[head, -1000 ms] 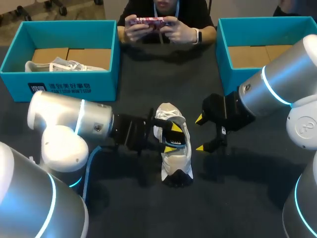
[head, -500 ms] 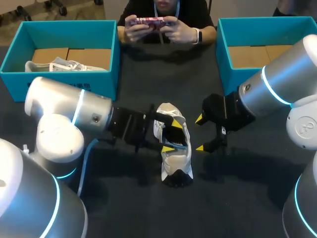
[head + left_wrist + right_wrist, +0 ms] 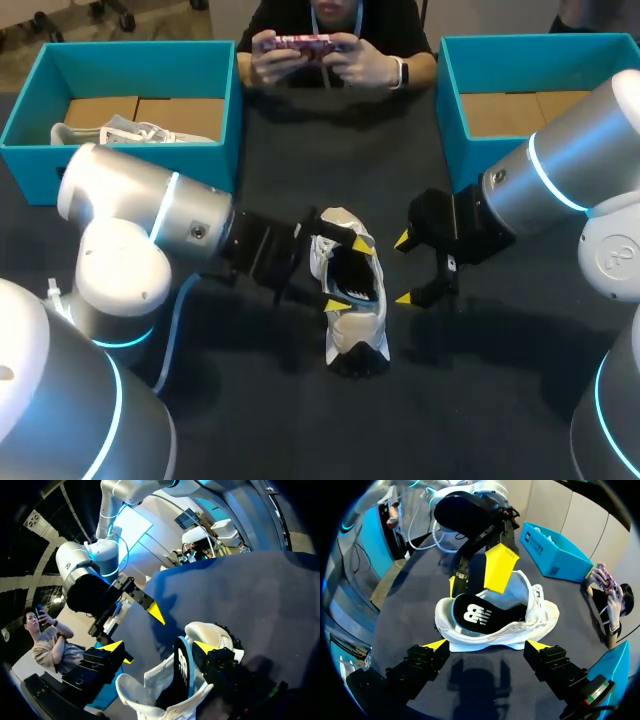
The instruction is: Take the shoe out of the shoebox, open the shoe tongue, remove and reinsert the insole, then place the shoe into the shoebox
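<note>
Since the insole [image 3: 480,615] looks to be the step in hand, left gripper [image 3: 350,275] sits over the shoe [image 3: 358,335] mouth. Its fingers are spread wide, one tip down beside the insole, nothing clamped (as far as visible). Insole stands tilted against the shoe's wall, probably half seated. Right gripper [image 3: 402,268] is wide open and empty, just beside the shoe, likely placed to steady it. Shoe lies on the table [image 3: 300,430], between left box [image 3: 140,170] and right box [image 3: 470,100].

Your left gripper [image 3: 347,275] opened wider at the shoe [image 3: 357,330].
Its yellow tips moved farther apart, and your left arm's elbow swung back.
</note>
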### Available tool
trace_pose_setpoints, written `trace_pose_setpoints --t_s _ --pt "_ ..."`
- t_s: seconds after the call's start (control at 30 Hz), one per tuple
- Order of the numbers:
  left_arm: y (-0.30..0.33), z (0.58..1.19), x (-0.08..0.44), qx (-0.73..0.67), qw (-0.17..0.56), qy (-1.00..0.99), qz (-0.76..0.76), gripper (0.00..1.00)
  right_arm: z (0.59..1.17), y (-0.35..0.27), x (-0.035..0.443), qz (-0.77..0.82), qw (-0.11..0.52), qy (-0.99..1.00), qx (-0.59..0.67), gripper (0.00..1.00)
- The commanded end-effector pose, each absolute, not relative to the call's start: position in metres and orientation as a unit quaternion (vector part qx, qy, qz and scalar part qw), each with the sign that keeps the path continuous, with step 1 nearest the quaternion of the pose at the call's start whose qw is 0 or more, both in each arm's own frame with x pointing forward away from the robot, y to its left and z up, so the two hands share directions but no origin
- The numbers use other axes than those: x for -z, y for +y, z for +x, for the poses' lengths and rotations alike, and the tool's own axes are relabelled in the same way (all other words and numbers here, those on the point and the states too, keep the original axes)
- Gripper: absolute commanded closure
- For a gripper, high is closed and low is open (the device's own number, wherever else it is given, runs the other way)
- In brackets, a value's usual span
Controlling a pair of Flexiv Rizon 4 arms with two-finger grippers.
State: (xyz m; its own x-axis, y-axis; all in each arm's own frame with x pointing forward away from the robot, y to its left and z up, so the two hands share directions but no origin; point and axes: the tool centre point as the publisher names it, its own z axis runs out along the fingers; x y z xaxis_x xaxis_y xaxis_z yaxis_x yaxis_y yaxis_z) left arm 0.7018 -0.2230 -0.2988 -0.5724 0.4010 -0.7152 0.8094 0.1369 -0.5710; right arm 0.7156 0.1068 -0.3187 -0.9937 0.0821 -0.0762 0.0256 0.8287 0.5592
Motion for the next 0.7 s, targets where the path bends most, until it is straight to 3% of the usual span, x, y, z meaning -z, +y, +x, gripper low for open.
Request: trace_pose_setpoints --t_s 0.03,0.47,0.63,0.7 --pt "-0.2146 0.7041 0.2897 0.504 0.195 0.728 0.422 0.06 0.7147 0.1071 0.3193 0.028 0.050 0.955 -0.292 0.00" --pt "-0.2205 0.7034 0.2914 0.508 0.174 0.727 0.428 0.12 0.7147 0.1071 0.3193 0.028 0.050 0.955 -0.292 0.00" --pt "-0.2169 0.7053 0.2859 0.497 0.159 0.729 0.443 0.11 0.7147 0.1071 0.3193 0.028 0.050 0.955 -0.292 0.00" --pt "-0.2143 0.7079 0.2834 0.487 0.157 0.731 0.452 0.05 0.7147 0.1071 0.3193 0.028 0.050 0.955 -0.292 0.00"
